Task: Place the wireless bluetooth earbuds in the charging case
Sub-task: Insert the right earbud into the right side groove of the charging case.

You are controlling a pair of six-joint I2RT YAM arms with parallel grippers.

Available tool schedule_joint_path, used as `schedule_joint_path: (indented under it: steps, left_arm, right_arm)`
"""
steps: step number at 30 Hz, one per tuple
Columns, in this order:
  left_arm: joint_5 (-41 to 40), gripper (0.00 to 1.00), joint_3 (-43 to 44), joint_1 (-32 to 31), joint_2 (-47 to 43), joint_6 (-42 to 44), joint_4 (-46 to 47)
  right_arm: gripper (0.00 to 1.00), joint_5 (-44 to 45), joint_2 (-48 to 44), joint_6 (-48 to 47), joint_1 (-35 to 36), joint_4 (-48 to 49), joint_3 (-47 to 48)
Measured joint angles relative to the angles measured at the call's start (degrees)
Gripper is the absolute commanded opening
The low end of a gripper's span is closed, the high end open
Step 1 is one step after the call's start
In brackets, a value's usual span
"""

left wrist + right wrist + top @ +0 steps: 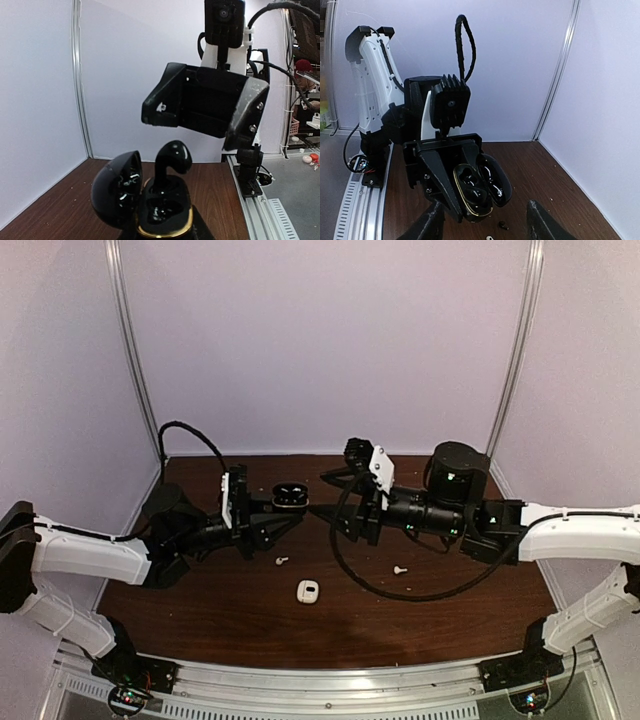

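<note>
My left gripper (pixel 278 508) is clamped on the small glossy black charging case with a gold rim (pixel 165 220) and holds it off the dark wooden table (pixel 450 620), towards the far middle, with its round lid (pixel 117 187) swung open to the far side. One glossy black earbud (pixel 172 157) stands in a well of that case. Its long axis is upright and its bulb stands proud of the rim, so I judge it placed but not pressed home. My right gripper (pixel 202 107) hangs just to the right of the case and a little above it, jaws apart and empty, fingers pointing left at the open wells. The earbud lies straight ahead of those fingers, so this free arm is the one to push it down. Two small white stemmed earbuds lie on the table nearer to me, one (pixel 281 562) below the left gripper and one (pixel 400 569) below the right arm, with a small white rounded case (pixel 307 590) between them and nearer still. A tiny dark thing (pixel 502 225) lies on the wood under the held case. It may be the second black earbud, but I cannot tell.
</note>
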Motion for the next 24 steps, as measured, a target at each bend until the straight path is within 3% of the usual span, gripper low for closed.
schedule_joint_path:
  steps: [6,24]
  left_arm:
    - [2.78,0.0,0.0,0.24,0.09,0.28,-0.11]
    - [6.51,0.0,0.98,0.24,2.14,1.36,-0.28]
  right_arm:
    - [0.51,-2.05,-2.62,0.87,-0.46,-4.09,0.92]
    - [0.55,-2.08,1.97,2.47,-0.46,-11.37,5.01]
